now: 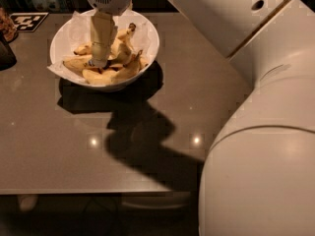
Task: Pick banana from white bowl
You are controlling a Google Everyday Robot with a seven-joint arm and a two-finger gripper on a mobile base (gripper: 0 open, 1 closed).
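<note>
The white bowl point(147, 45) stands at the back left of the brown table, lined with crinkled white paper. Several yellow bananas point(115, 73) with dark spots lie piled in it. My gripper point(99, 62) reaches straight down into the bowl from above, its tip among the bananas at the left middle of the pile. The gripper body hides the bananas behind it.
My white arm point(266, 132) fills the right side of the view and casts a big shadow on the table point(59, 151). A black-and-white marker tag point(28, 20) lies at the back left. A dark object point(7, 53) sits at the left edge.
</note>
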